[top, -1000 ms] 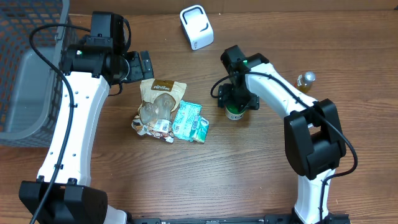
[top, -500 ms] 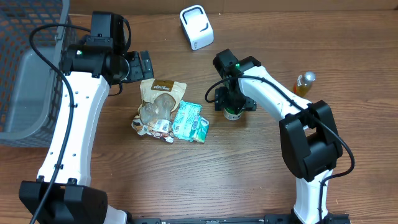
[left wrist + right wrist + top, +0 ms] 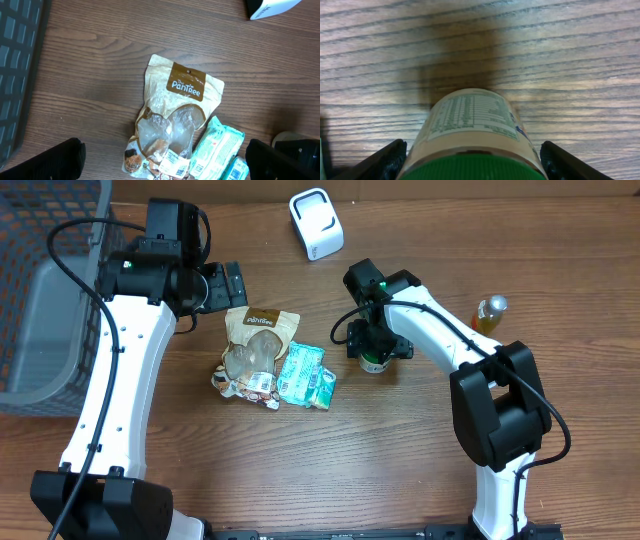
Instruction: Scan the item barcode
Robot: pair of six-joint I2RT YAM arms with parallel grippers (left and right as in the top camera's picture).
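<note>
A bottle [image 3: 375, 364] with a green lid and a pale printed label [image 3: 470, 117] stands upright on the wooden table, right of centre. My right gripper [image 3: 374, 348] comes down over it from above, and its two black fingers [image 3: 390, 160] stand open on either side of the bottle just below the lid. The white barcode scanner [image 3: 315, 222] sits at the back centre, and its corner [image 3: 272, 7] shows in the left wrist view. My left gripper [image 3: 228, 285] hangs open above a tan "PanTree" snack pouch [image 3: 175, 115], holding nothing.
Teal packets [image 3: 305, 375] lie against the pouch's right side. A small amber bottle [image 3: 490, 313] stands at the far right. A dark mesh basket [image 3: 45, 290] fills the left edge of the table.
My right arm has barely moved, with the green-lidded bottle between its fingers. The left arm has stayed still.
</note>
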